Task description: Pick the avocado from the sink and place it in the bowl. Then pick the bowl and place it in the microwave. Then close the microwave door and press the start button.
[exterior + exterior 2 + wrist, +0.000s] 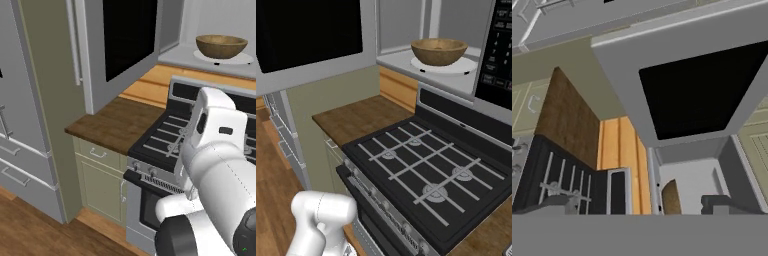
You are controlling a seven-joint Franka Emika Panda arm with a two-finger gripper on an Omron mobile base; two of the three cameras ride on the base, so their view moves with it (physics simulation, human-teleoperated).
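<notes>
The white arm is seen bent at the elbow in the left base view, its upper link raised over the stove's front edge, the hand tipped to look up and along at the microwave. In the hand view the gripper is marked by two dark fingertips set far apart at the bottom edge; the jaws are spread wide and nothing is pinched between them. Just ahead of the gripper, between the tips, a sliver of the brown wooden bowl is seen; in the base views the round bowl rests on the white turntable inside the pale cavity. The avocado cannot be made out. The door, a flat grey frame round a large black window, stands swung open above and ahead of the gripper, its edge hanging over the brown wood-grain counter. Open room lies between door and cavity. Below the gripper lie the black burner grates, ribbed with grey bars.
</notes>
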